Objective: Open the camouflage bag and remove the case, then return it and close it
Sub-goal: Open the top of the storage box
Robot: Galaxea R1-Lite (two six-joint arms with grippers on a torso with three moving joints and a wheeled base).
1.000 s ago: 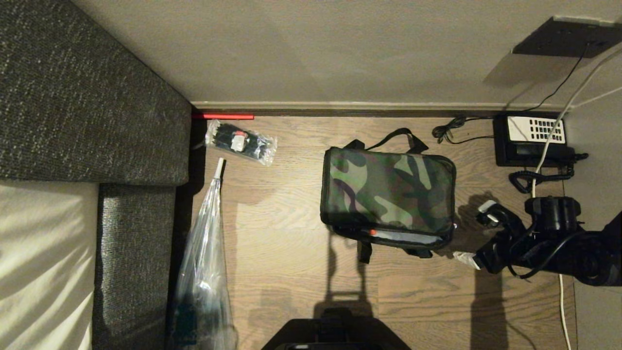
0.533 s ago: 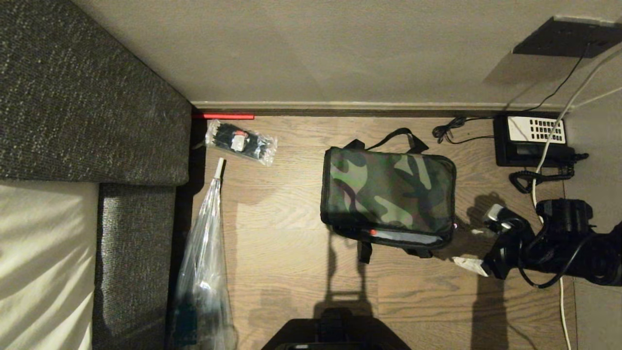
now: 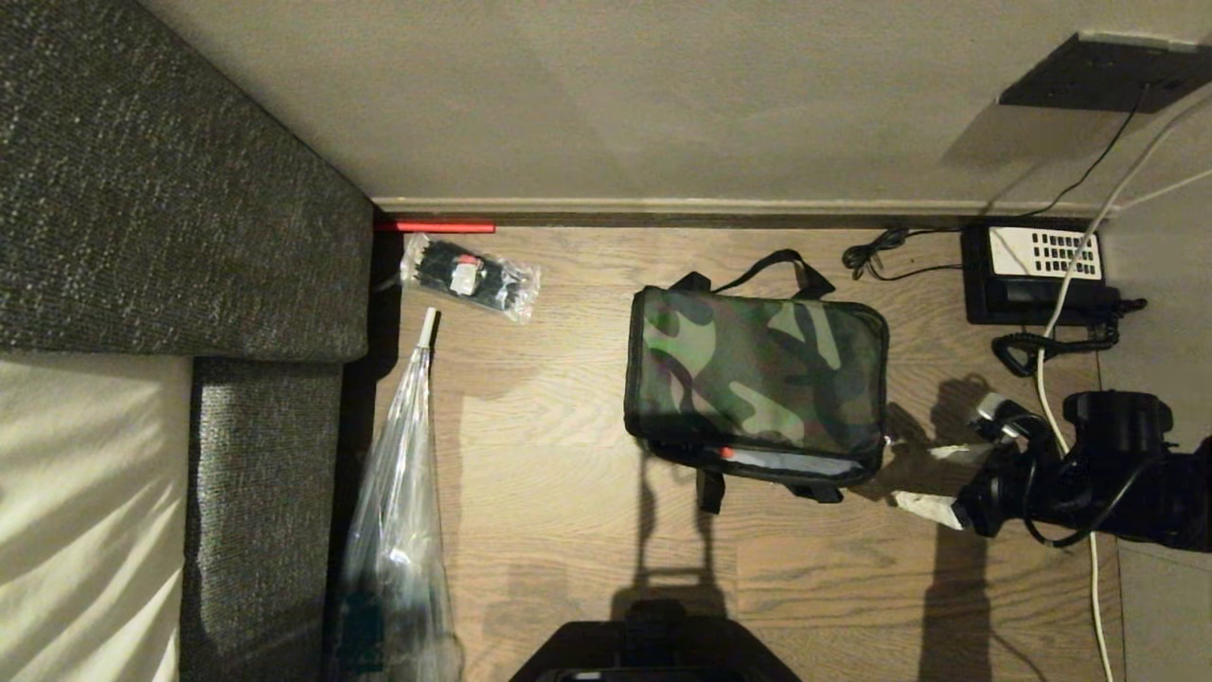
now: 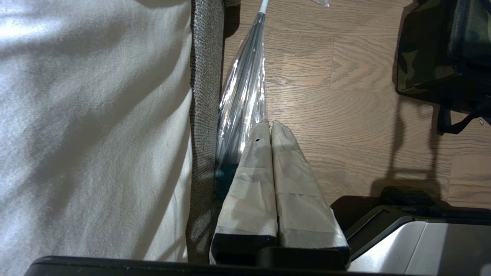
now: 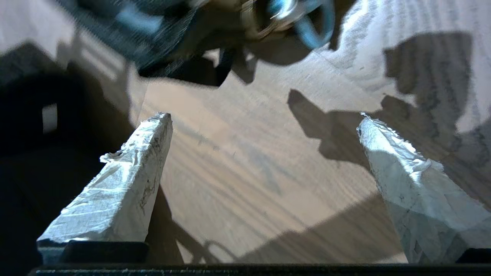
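Listing left to right: my left hand (image 4: 271,126), taped fingers pressed together, parked beside the grey sofa (image 3: 170,208). Boxy soft camouflage fabric bag (image 3: 757,374), mid-floor, lid shut; judged light, floppy, best taken by its zipper pull at the near right corner. My right hand (image 3: 933,478), fingers spread wide, empty, just beside that corner.

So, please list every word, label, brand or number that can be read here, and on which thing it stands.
No text can be read.
Telephone keypad: markings too small.
Small plastic packet, red-and-white label: too small.
Camouflage bag: pattern only, no lettering seen.
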